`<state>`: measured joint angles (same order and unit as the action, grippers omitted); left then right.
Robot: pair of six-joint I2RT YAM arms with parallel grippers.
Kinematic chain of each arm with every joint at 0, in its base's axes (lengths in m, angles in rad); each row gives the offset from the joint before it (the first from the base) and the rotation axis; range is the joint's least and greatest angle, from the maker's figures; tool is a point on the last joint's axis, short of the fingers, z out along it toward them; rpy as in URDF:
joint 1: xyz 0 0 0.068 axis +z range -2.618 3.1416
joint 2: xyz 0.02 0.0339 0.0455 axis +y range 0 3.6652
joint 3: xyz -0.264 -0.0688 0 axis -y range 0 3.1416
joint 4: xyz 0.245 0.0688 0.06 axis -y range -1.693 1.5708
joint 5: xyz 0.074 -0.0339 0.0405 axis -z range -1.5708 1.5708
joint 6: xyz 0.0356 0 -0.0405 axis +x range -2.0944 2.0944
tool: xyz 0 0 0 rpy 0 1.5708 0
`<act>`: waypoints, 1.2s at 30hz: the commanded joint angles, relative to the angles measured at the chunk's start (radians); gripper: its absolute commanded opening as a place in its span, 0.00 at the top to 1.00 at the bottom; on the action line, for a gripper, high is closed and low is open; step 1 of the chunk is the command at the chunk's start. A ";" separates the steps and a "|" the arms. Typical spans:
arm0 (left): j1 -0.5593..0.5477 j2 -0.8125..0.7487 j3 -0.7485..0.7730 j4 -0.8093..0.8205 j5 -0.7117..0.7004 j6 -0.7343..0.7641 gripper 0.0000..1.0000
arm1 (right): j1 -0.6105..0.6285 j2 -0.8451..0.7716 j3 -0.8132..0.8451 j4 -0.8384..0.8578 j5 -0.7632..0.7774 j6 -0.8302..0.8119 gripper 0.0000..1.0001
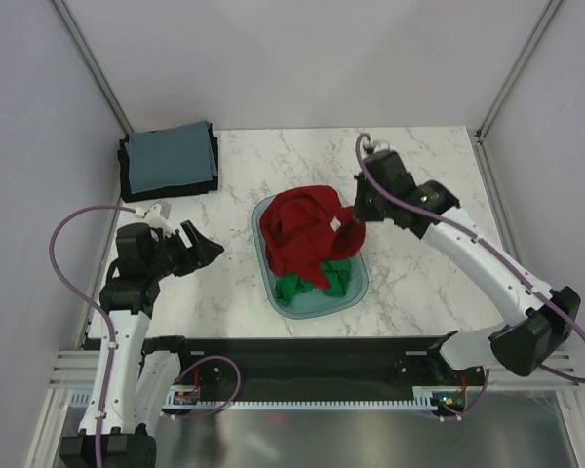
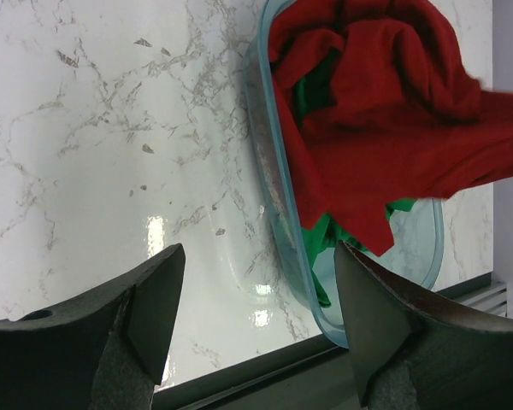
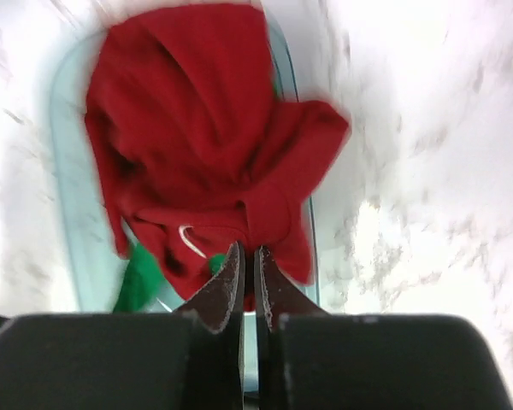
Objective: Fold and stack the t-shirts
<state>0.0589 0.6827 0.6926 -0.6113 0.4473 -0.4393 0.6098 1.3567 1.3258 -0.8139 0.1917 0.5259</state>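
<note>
A dark red t-shirt [image 1: 297,229] lies crumpled in the teal plastic basin [image 1: 317,307], over a bright green t-shirt [image 1: 302,286]. My right gripper [image 1: 354,226] is shut on the red shirt's right edge, near its small white label, and holds that edge raised. In the right wrist view the gripper [image 3: 248,252] pinches red cloth [image 3: 197,128], with the green shirt [image 3: 141,282] below left. My left gripper [image 1: 207,249] is open and empty over the table, left of the basin. The left wrist view shows the gripper [image 2: 256,256], the red shirt [image 2: 385,111] and the green shirt [image 2: 325,239].
A folded grey-blue shirt on a dark folded one [image 1: 171,161] sits at the table's back left corner. The white marble table [image 1: 424,156] has metal frame posts at its back corners and a black rail along its near edge.
</note>
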 commanded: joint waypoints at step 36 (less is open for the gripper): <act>-0.044 0.009 -0.002 0.027 -0.036 0.007 0.22 | -0.139 -0.038 -0.188 0.231 -0.316 0.005 0.02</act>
<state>0.0235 0.7017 0.6922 -0.6109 0.4202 -0.4397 0.4690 1.2549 1.1713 -0.6853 -0.0204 0.5468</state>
